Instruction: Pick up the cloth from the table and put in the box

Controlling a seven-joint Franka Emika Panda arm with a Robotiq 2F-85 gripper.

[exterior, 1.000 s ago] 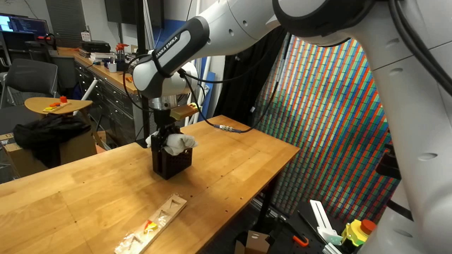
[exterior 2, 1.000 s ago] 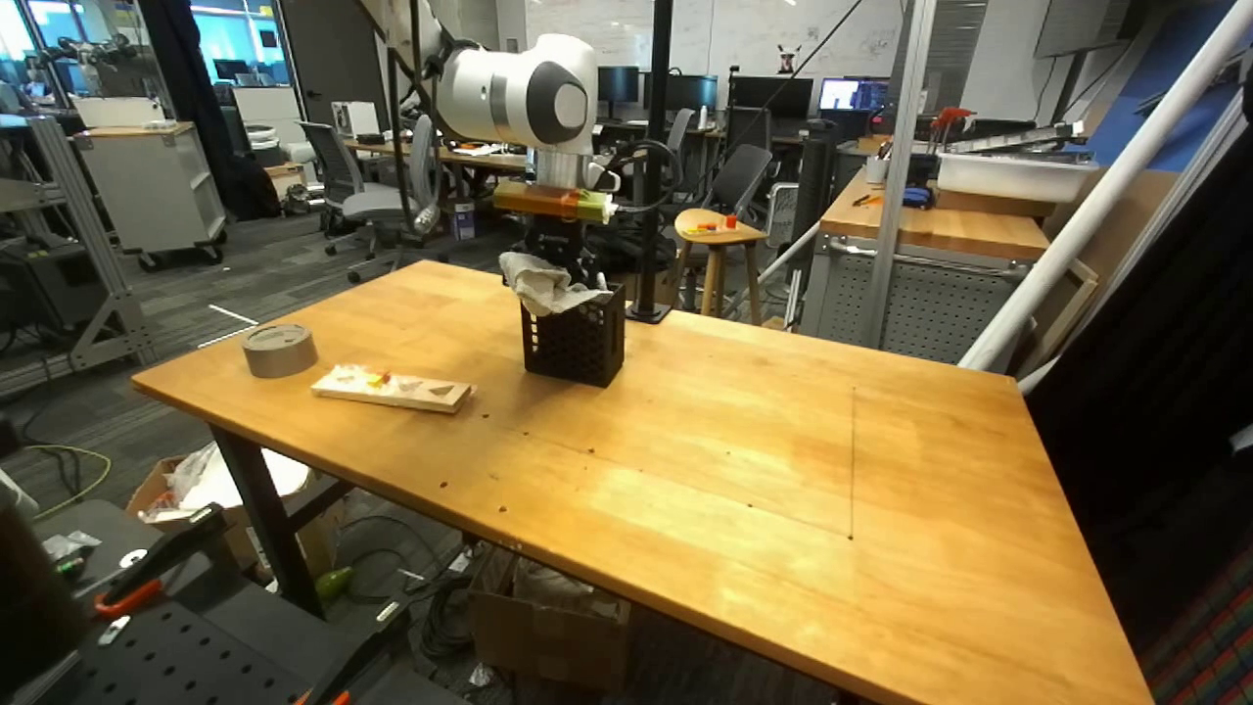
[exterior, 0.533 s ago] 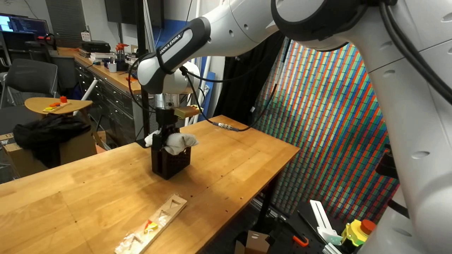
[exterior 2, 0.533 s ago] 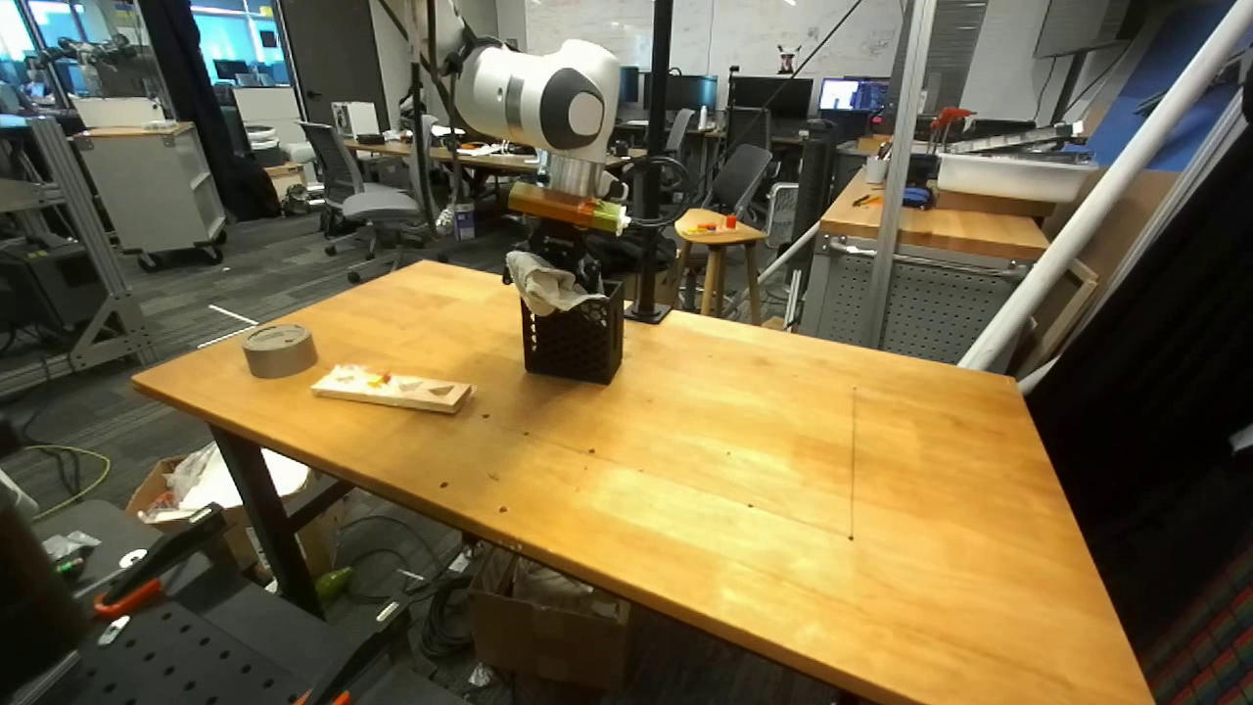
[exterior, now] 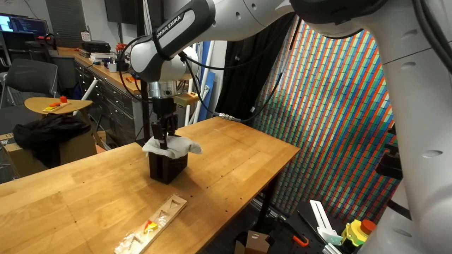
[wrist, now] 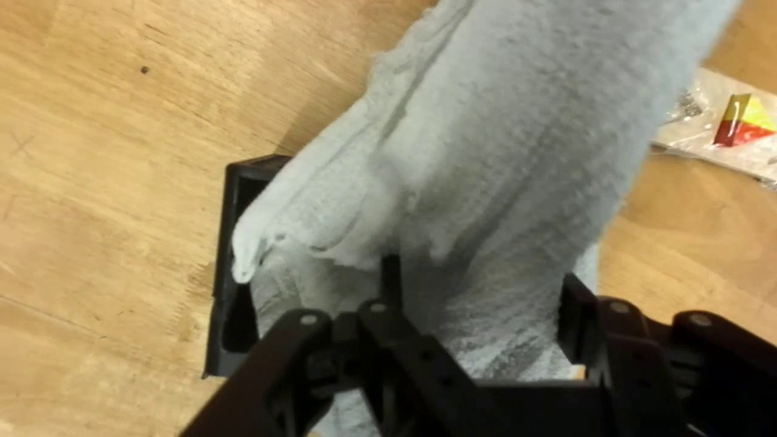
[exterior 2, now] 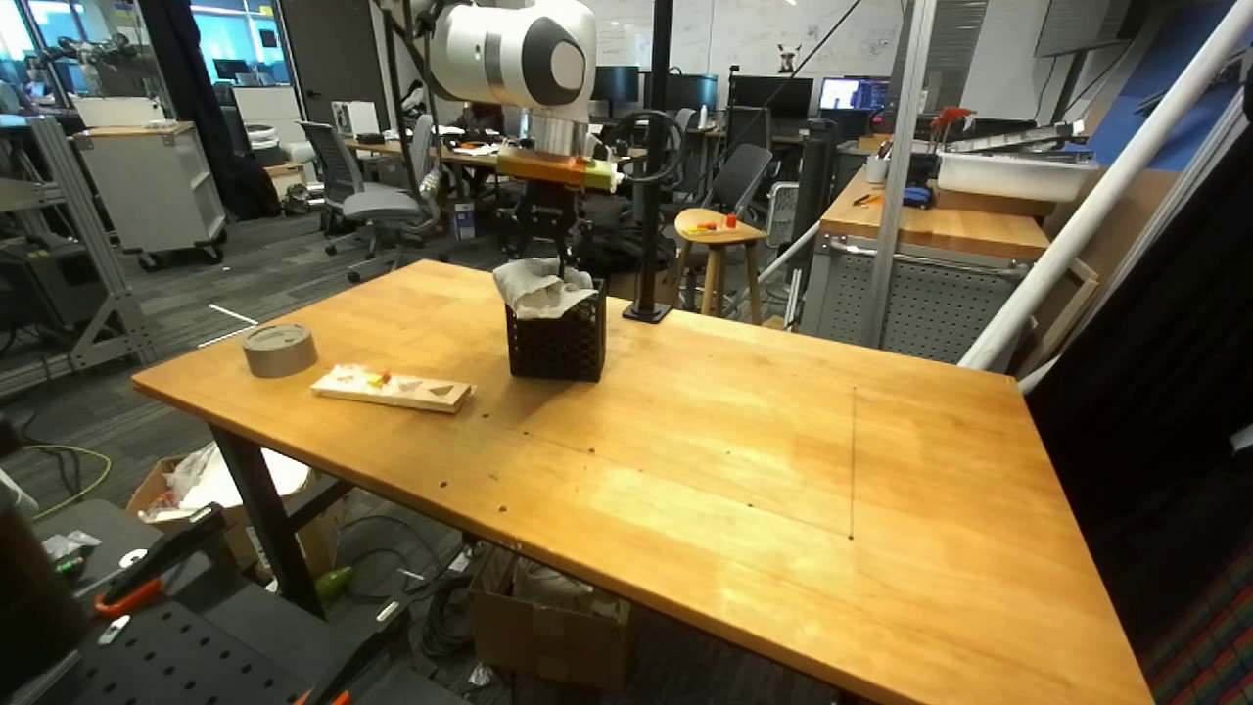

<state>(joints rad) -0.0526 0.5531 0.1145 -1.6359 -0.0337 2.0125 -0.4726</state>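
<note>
The whitish-grey cloth (exterior: pixel 180 146) lies draped over the top of the black box (exterior: pixel 167 170), with its ends hanging past the rim. The cloth (exterior 2: pixel 541 290) and the black lattice-sided box (exterior 2: pixel 556 345) also show in an exterior view. My gripper (exterior: pixel 167 138) points down just above the cloth, one finger low against it. In the wrist view my gripper (wrist: pixel 479 282) has its fingers wide apart, with the cloth (wrist: pixel 498 133) spread below and past them. Only a corner of the box rim (wrist: pixel 220 328) shows there; the cloth hides the rest of its opening.
A wooden puzzle board (exterior: pixel 155 225) in clear wrap lies on the table (exterior 2: pixel 744 431). A roll of tape (exterior 2: pixel 280 351) sits at a table corner. A black post (exterior 2: pixel 647 245) stands on the table close behind the box. A cable (exterior: pixel 233 67) hangs from the arm.
My gripper has opened and risen from the cloth, which was bunched between its fingers. The cloth now lies flatter and wider over the box. The box has shifted slightly.
</note>
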